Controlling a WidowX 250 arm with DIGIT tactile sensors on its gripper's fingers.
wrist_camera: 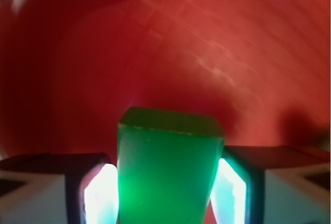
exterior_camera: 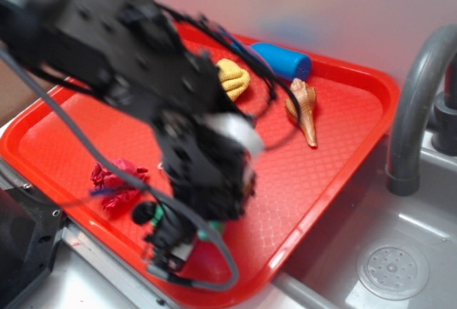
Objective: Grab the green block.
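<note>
The green block (wrist_camera: pixel 168 169) fills the space between my gripper's (wrist_camera: pixel 168 185) two pale fingers in the wrist view, and both pads press against its sides. It stands over the red tray (wrist_camera: pixel 207 53). In the exterior view my arm is blurred over the tray's (exterior_camera: pixel 343 130) near edge. The gripper (exterior_camera: pixel 213 225) is mostly hidden under the arm there. Only a sliver of the green block (exterior_camera: pixel 216 232) shows beneath it.
On the tray lie a crumpled red thing (exterior_camera: pixel 114 180), a yellow item (exterior_camera: pixel 232 77), a blue cylinder (exterior_camera: pixel 282 59) and a spiral seashell. A grey faucet (exterior_camera: pixel 421 102) and the sink drain (exterior_camera: pixel 393 270) are to the right.
</note>
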